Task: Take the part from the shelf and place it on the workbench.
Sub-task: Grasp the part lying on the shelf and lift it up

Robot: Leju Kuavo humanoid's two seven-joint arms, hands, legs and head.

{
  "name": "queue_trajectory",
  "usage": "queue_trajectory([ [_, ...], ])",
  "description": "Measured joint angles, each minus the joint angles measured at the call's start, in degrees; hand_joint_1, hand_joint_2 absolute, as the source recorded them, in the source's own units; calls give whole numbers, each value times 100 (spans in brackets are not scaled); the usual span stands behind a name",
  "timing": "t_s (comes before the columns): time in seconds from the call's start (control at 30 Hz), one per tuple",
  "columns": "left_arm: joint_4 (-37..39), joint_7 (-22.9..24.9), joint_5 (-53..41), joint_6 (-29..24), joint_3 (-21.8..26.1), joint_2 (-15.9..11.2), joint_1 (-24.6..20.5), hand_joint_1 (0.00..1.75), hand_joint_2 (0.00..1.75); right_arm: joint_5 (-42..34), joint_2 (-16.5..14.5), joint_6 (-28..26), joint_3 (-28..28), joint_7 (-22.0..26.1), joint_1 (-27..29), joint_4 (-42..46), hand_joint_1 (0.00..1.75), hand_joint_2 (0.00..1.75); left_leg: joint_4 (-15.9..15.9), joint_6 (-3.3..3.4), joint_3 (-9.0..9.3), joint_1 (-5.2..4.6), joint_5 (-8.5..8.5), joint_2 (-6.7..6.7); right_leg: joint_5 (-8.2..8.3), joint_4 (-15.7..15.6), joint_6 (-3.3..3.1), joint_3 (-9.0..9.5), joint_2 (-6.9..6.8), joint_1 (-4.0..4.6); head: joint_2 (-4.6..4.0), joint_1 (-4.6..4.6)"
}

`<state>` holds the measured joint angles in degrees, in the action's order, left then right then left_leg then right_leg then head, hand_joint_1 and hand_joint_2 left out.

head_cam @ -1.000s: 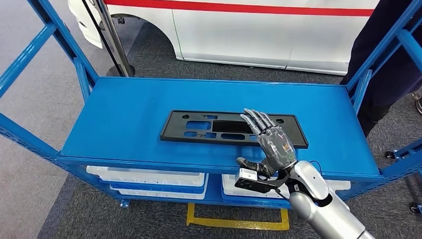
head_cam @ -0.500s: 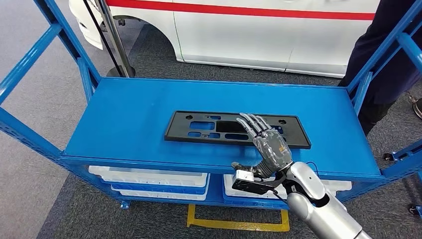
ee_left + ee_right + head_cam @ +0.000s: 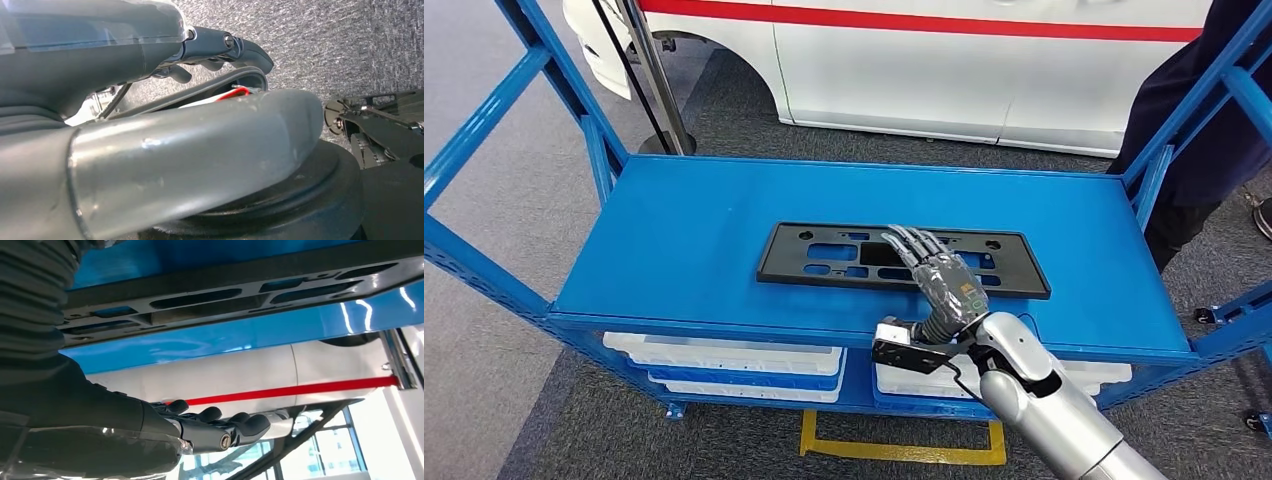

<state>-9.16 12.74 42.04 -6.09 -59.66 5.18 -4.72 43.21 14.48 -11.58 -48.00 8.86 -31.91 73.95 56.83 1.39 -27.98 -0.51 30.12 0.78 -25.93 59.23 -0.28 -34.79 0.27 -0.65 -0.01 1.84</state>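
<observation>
Right hand (image 3: 946, 283) reaches over the near edge of the blue shelf (image 3: 674, 250), fingers spread and straight, grasping nothing; against the head view of a second ago it has slid leftward and lower, so its fingertips now lie over the middle of the part instead of its right half. Behind the shelf stands a white car with a red stripe (image 3: 944, 60), and a person in dark clothing (image 3: 1214, 120) waits at the far right. White bins (image 3: 724, 358) sit on the lower level. The black plastic mounting plate (image 3: 824, 256) lies flat on the top deck, untouched as far as I can judge. Left hand (image 3: 150, 75) hangs low with fingers open, holding nothing. Judging by the shift, a grasp at the plate's centre is being lined up.
</observation>
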Motion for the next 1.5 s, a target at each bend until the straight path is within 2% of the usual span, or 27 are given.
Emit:
queue_trajectory([
  [0.17, 0, 4, -17, 15, -84, 0, -15, 0, 0, 226, -373, -58, -63, -217, -310, -703, 0, 175, 1, 1, 8, 0, -1, -2, 2, 0, 2, 1, 2, 1, 0, 1],
  [0.4, 0, 9, 11, 43, -190, 0, -32, 0, 0, 566, -810, -442, -111, -281, -623, -1898, 0, 175, 2, 3, 12, 0, -3, -1, 2, 1, 2, 2, -2, 1, -1, 0],
  [0.83, 0, 9, 119, 67, -300, 0, -37, 0, 0, 1092, -1103, -1060, -111, -461, -805, -3154, 0, 175, 10, 3, 18, -4, -2, -3, 2, -1, 4, 15, 0, 1, 0, 0],
  [0.87, 0, 9, 122, 67, -307, 0, -37, 0, 0, 1125, -1113, -1088, -111, -495, -817, -3196, 22, 175, 11, 3, 21, -4, -2, -3, 3, -1, 4, 18, 0, 1, -1, 0],
  [0.97, 0, 7, 163, 63, -322, 0, -38, 0, 0, 1302, -1131, -1242, -110, -692, -835, -3313, 152, 175, 13, 3, 29, -4, -2, -3, 4, -1, 5, 27, 0, 1, 0, 0],
  [1.0, 0, 4, 184, 59, -326, 0, -38, 0, 0, 1357, -1133, -1293, -106, -748, -834, -3351, 174, 175, 14, 3, 30, -5, -2, -3, 5, -1, 7, 28, 0, 1, 1, 0],
  [1.5, 0, -71, 299, 50, -414, 0, -39, 0, 0, 1623, -1134, -1370, 119, -734, -680, -3473, 175, 175, 17, 4, 31, -9, -2, -2, 7, -2, 11, 30, 1, 4, -1, 0],
])
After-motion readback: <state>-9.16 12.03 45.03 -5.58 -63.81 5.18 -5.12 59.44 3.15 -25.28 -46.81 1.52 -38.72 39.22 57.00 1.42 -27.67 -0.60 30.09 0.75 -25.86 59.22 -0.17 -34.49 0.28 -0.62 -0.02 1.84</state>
